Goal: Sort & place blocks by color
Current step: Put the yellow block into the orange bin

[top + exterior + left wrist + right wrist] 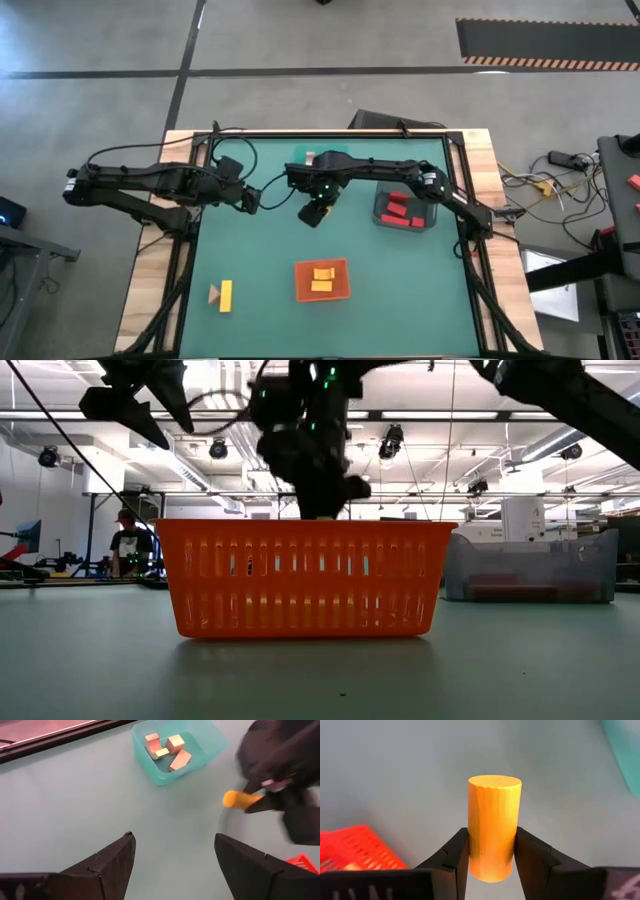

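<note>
My right gripper [315,213] hangs over the middle of the table, shut on a yellow cylinder block [494,810], which also shows in the left wrist view [239,799]. My left gripper [172,840] stands open over the bare mat to the left [252,200], holding nothing. Tan blocks [170,751] lie in the teal tray [150,767], red blocks [400,210] in the grey tray [381,205], and yellow blocks [322,278] in the orange tray [303,290]. A yellow bar [226,295] and a tan wedge [213,293] lie on the mat near the front left. My right gripper pinches the cylinder's round side [490,851] between its two fingers, nearer one end than the other. The fingers point steeply down and lie across the cylinder. The block is lifted clear of the mat.
The orange tray [300,575] stands in front of my right gripper, toward the near edge. The grey tray [530,565] is to the right, and the teal tray [303,156] is at the far edge, partly under the right arm. Bare mat lies between them.
</note>
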You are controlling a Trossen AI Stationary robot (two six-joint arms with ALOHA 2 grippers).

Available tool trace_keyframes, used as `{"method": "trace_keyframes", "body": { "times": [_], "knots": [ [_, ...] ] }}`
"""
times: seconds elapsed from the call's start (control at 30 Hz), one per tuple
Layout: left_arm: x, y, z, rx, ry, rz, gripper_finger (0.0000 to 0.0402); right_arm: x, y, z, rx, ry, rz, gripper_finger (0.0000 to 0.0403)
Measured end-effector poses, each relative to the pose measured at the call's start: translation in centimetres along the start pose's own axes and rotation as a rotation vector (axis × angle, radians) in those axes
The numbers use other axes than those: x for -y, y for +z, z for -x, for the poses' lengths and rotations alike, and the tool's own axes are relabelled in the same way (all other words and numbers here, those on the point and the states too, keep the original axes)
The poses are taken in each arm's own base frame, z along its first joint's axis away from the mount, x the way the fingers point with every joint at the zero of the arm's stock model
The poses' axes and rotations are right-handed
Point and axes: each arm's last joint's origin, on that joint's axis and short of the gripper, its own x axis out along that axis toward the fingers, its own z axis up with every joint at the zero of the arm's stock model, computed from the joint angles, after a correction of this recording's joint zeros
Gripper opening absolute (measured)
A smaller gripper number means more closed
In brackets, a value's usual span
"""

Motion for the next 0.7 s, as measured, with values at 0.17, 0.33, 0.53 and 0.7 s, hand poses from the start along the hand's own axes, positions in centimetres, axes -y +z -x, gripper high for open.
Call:
{"method": "trace_keyframes", "body": {
  "times": [0.17,0.33,0.53,0.7],
  "knots": [
    [0.0,0.0,0.0,-0.002,0.002,-0.027,0.0255,-1.2,-0.9,2.8,0.044,0.026,0.023,0.0114],
    [0.0,0.0,-0.1,-0.002,0.002,-0.044,0.0255,-2.4,-2.2,4.8,0.066,0.043,0.05,0.0114],
    [0.0,0.0,-0.1,0.001,0.005,-0.049,0.0255,-3.8,-3.9,6.2,0.043,0.084,0.088,0.0114],
    [0.0,0.0,-0.1,0.003,0.006,-0.05,0.0255,-5.2,-5.5,7.0,0.024,0.097,0.141,0.0114]
  ]
}}
